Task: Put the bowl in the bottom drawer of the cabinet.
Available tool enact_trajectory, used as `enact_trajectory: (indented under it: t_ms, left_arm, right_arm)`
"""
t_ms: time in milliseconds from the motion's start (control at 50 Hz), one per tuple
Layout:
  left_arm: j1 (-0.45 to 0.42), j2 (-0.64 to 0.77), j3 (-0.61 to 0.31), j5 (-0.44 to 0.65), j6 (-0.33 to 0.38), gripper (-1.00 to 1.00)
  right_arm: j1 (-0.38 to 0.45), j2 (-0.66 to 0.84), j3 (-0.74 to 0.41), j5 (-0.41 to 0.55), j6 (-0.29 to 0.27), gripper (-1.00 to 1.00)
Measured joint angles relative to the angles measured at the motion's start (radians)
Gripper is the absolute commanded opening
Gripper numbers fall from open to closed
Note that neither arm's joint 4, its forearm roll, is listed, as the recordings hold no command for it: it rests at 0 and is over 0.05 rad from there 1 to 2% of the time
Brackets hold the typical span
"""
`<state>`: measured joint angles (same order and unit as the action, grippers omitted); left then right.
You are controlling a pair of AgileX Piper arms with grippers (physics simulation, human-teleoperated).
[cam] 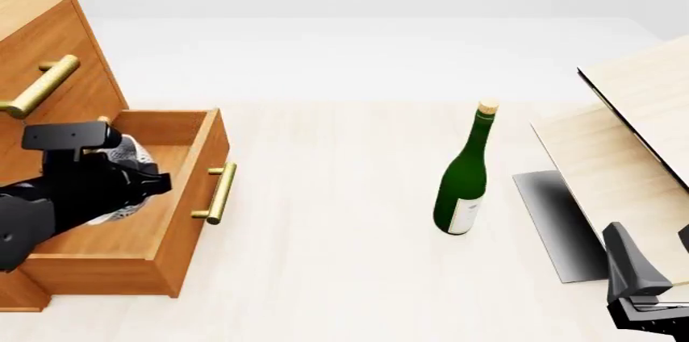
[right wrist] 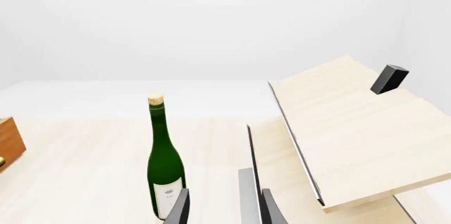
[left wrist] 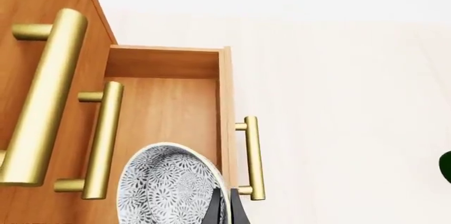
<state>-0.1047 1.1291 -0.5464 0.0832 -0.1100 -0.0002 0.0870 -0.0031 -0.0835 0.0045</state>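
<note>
Two claws are seen at the near edge of the table [cam: 344,221]. The right claw [cam: 646,298] hangs low at the near right, its fingers parted with nothing between them; the slanted pale-wood board structure [cam: 635,140] rises just beyond it, and the green bottle [cam: 465,177] stands upright ahead and to its left, well apart. The left claw [left wrist: 224,211] is held over the pulled-out bottom drawer [cam: 161,221] of the cabinet [cam: 43,52]. The bowl [left wrist: 169,187] is seen at this claw's fingers, tilted, inside the drawer's opening; one dark finger lies against its rim, but whether the claw is clamped on it cannot be told. The drawer's brass handle [cam: 219,193] sits just to the right of the claw. Farther up, the upper drawers' brass handles [left wrist: 42,97] are seen on the cabinet front.
</note>
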Motion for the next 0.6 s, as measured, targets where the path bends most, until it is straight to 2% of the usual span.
enact_trajectory:
  t_ms: [600]
  left_arm:
    - [0.049,0.11,0.031,-0.116,0.017,-1.0]
  right_arm:
    - [0.0,0.0,0.0,0.0,0.0,1.0]
